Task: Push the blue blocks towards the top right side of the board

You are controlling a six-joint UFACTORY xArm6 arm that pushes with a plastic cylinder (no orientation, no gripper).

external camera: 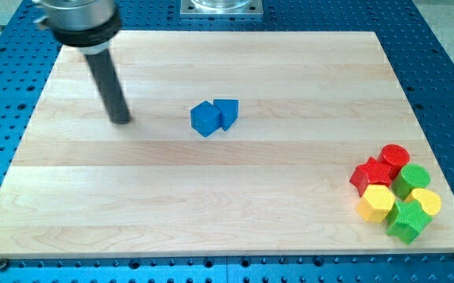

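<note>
Two blue blocks lie touching near the middle of the wooden board (pixel 211 204): a blue cube (pixel 204 119) on the left and a smaller blue block (pixel 227 112) against its right side. My tip (pixel 120 120) rests on the board to the left of the blue cube, about a hundred pixels away, at roughly the same height in the view. The dark rod rises from it toward the view's top left.
A cluster of blocks sits at the bottom right of the board: a red star-like block (pixel 370 174), a red cylinder (pixel 395 156), a green block (pixel 412 179), a yellow block (pixel 376 203), a yellow block (pixel 427 201) and a green block (pixel 407 220).
</note>
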